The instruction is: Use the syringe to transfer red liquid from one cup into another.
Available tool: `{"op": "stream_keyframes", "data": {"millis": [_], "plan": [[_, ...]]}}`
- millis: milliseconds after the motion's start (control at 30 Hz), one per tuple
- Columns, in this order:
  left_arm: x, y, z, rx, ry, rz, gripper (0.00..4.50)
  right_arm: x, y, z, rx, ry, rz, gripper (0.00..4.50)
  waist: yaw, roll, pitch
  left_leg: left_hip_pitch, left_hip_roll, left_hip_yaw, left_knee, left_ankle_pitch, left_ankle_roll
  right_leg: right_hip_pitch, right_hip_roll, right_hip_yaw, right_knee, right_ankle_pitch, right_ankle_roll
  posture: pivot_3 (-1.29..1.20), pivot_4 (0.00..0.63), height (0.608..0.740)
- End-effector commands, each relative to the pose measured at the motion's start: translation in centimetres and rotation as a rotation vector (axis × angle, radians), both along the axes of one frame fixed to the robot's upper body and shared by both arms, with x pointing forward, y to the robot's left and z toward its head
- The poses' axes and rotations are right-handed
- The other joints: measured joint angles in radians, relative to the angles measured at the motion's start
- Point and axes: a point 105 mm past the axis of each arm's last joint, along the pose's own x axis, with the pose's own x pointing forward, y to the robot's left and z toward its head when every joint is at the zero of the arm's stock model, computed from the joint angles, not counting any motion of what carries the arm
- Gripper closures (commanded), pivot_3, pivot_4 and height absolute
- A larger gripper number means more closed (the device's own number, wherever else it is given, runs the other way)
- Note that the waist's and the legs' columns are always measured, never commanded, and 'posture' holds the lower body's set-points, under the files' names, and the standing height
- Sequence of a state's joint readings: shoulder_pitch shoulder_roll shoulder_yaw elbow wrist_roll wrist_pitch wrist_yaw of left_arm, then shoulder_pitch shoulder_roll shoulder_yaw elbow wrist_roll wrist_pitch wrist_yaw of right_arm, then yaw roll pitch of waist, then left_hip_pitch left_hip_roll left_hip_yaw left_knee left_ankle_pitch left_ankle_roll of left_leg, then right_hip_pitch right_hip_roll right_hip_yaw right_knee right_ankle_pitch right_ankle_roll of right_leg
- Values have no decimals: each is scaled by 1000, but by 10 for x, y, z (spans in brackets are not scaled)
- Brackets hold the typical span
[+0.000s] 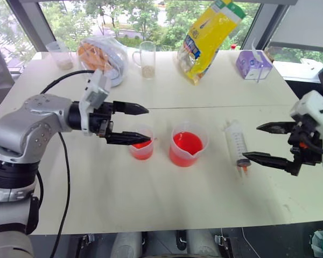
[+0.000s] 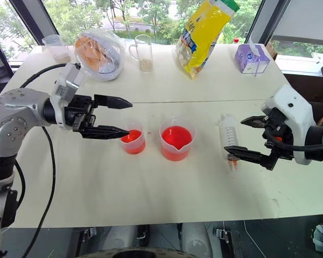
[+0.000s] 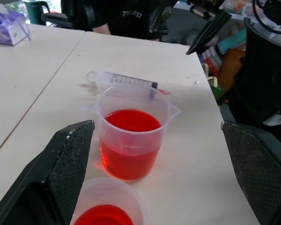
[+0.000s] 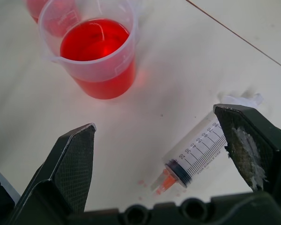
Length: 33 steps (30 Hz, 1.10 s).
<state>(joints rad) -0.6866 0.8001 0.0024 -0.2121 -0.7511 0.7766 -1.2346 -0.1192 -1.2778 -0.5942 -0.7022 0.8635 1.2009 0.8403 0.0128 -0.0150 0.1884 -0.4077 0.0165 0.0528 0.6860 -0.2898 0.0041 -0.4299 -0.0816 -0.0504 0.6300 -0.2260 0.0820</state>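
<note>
Both grippers gape empty: left gripper (image 1: 130, 123) over the small cup (image 1: 142, 149), right gripper (image 1: 267, 143) beside the syringe (image 1: 236, 142)

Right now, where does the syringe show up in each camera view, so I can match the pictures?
Left eye view: the syringe lies flat on the table, right of the beaker, by the open right claw.
Right eye view: right of centre, beside the beaker.
Left wrist view: lying crosswise behind the beaker.
Right wrist view: lower right, orange tip nearest the camera.
Shared landmark: the spouted beaker of red liquid.
</note>
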Motion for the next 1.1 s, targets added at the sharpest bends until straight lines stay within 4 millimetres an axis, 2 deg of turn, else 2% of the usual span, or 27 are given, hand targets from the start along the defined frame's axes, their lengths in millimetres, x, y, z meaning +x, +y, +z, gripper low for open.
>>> {"op": "stream_keyframes", "data": {"millis": [33,400,700,833,933,1100], "plan": [[-1,-4,9,-14,-55,-11,0,1,-2,10,-30,-58,-5,90,0,0,0,0,0,0,0,0,0,0,0,0,0,0,0,0,150,740],[0,-7,10,-55,-58,-23,0,1,-7,8,-22,-47,-34,90,0,0,0,0,0,0,0,0,0,0,0,0,0,0,0,0,150,740],[2,-11,12,-68,-56,-36,0,10,-19,-4,-3,11,-171,90,0,0,0,0,0,0,0,0,0,0,0,0,0,0,0,0,150,740],[2,-11,12,-72,-54,-34,0,21,-26,-14,19,74,-265,90,-3,0,0,1,0,0,0,0,0,0,0,0,0,0,0,0,150,740],[3,-15,11,-83,-53,-38,0,45,-39,-34,48,180,-411,90,-7,-1,-1,1,0,0,0,0,0,0,0,0,1,0,0,0,150,740],[3,-17,10,-93,-52,-41,0,81,-44,-56,99,301,-571,90,-7,-1,-1,0,0,0,1,0,0,0,0,1,1,1,-1,0,150,740]]}}
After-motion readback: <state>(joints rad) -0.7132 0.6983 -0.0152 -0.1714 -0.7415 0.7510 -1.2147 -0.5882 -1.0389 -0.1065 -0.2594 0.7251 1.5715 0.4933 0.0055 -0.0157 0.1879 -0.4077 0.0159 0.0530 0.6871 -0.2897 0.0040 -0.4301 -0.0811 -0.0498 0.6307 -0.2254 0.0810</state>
